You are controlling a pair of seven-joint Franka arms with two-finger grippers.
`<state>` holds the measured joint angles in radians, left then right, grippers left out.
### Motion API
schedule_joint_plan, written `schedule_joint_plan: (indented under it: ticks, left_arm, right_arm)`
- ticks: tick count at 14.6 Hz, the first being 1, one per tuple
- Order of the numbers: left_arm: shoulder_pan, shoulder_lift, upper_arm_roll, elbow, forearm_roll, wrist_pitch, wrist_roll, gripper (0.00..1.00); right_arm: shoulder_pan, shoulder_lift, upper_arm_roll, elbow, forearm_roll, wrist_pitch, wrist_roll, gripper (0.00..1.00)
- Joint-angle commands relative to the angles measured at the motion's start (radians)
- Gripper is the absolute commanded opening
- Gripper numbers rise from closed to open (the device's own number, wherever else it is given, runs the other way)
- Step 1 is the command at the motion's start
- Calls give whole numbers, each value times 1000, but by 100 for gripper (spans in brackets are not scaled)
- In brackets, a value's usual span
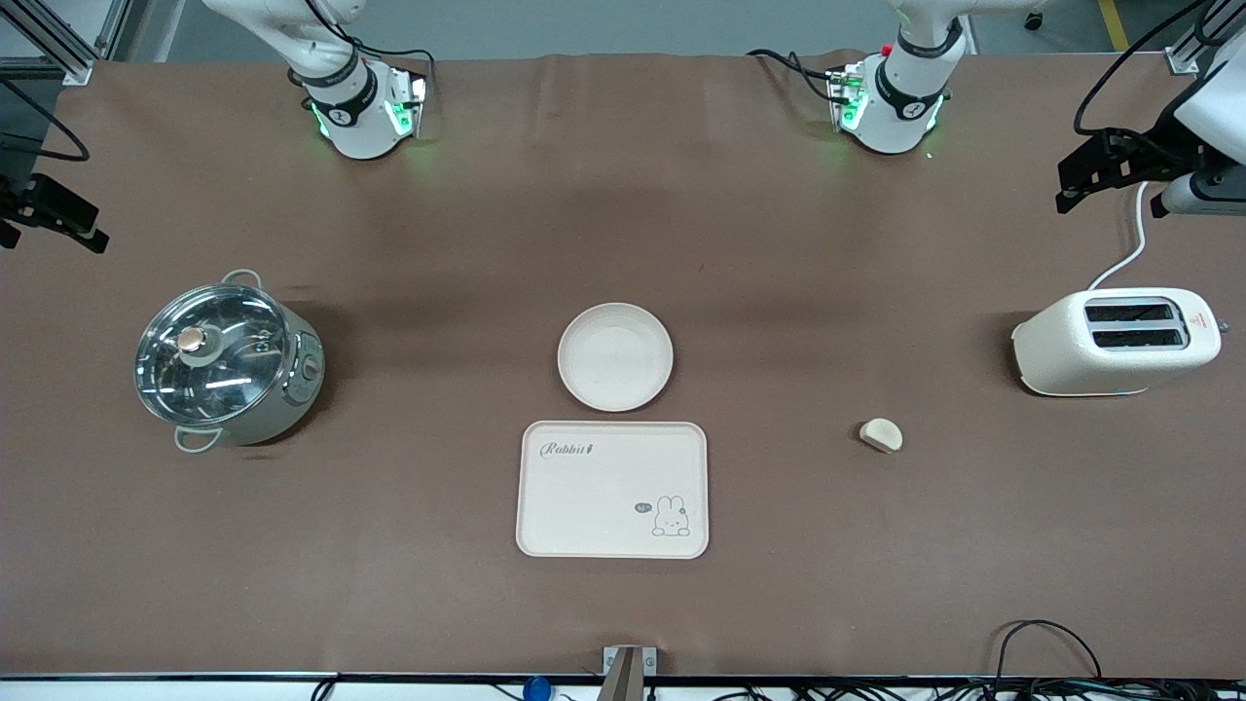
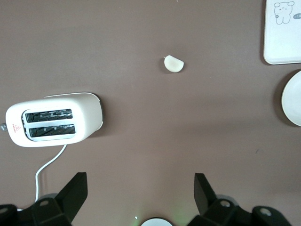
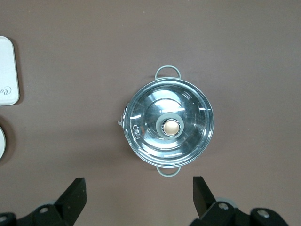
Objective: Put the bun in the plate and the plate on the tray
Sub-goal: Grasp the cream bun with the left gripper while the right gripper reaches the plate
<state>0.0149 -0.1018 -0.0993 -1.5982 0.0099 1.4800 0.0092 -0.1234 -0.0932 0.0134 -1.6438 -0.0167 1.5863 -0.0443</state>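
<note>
The bun [image 1: 881, 435] lies on the brown table toward the left arm's end, apart from the other things; it also shows in the left wrist view [image 2: 173, 63]. The empty round plate [image 1: 615, 356] sits mid-table, just farther from the front camera than the empty Rabbit tray [image 1: 612, 489]. My left gripper [image 1: 1071, 190] hangs open and empty high over the table beside the toaster; its fingers [image 2: 75, 193] are spread wide. My right gripper [image 1: 90, 234] hangs open and empty high over the table beside the pot; its fingers [image 3: 75, 195] are also wide apart.
A white two-slot toaster [image 1: 1115, 341] with its cord stands at the left arm's end. A steel pot with a glass lid [image 1: 229, 360] stands at the right arm's end. Cables lie along the table's front edge.
</note>
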Motion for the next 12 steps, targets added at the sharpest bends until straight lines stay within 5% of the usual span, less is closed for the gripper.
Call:
schedule_joint_plan:
  ticks: [1, 7, 9, 12]
  left_arm:
    - [0, 11, 0, 29, -8, -24, 9, 100]
    - [4, 135, 0, 112, -7, -21, -8, 100]
    - [2, 192, 0, 107, -2, 9, -23, 100]
    - [10, 257, -3, 8, -10, 124, -243, 100]
  right_arm:
    - [-12, -5, 3, -11, 1, 6, 0, 100]
    - [-4, 0, 7, -8, 21, 15, 6, 100]
    - [13, 53, 10, -42, 183, 50, 12, 100]
    - [114, 211, 11, -60, 208, 179, 85, 100]
